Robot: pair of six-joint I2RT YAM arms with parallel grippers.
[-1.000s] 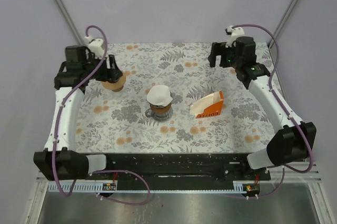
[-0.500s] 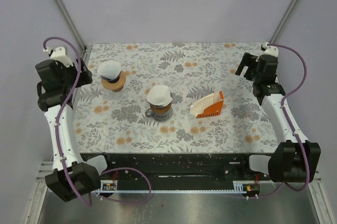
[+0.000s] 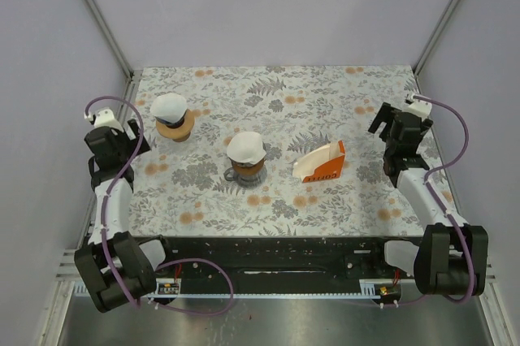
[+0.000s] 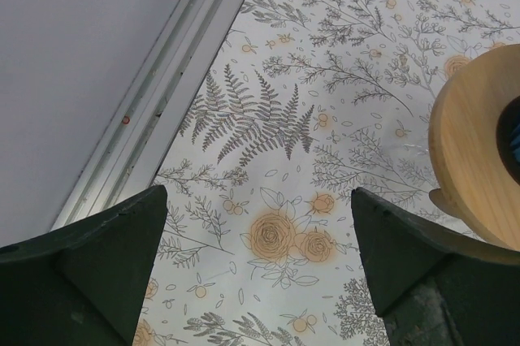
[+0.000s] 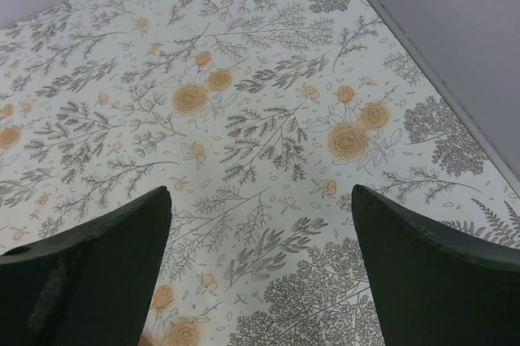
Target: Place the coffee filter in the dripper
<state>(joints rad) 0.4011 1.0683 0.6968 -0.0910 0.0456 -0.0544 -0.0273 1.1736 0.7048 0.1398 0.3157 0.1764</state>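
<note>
Both arms are parked out at the sides. The left gripper [image 4: 257,193] is hanging over the 9 o'clock edge of the table, with its fingers [image 4: 97,257] spread wide apart and nothing between them, just the flowery tablecloth [image 3: 325,94] underneath. In the left wrist view the metal edge rail [image 4: 175,78] is running off toward 11 o'clock, and a chunk of round wooden base [image 4: 475,151] is poking in at 3 o'clock, well apart from the fingers.

The right gripper [image 5: 262,193] is doing the same thing over at the 3 o'clock edge. Its jaws are standing wide apart and it's holding nothing, with only cloth below.

As for the actual task stuff, from the top camera there are two setups. The wooden-base dripper [image 3: 174,127] is sitting at roughly 10 o'clock on the table with a white coffee filter [image 3: 169,106] sitting on top of it. The middle dripper [image 3: 246,170] is sitting close to the centre, and a second filter [image 3: 245,146] is sitting on that one too. From straight above I can't really tell how deep either filter is seated in its cone, though. They might just be perched on the rim.

An orange filter box [image 3: 325,169] is lying at 3 o'clock from the middle dripper, near it but not touching, with white paper showing in its open side.
</note>
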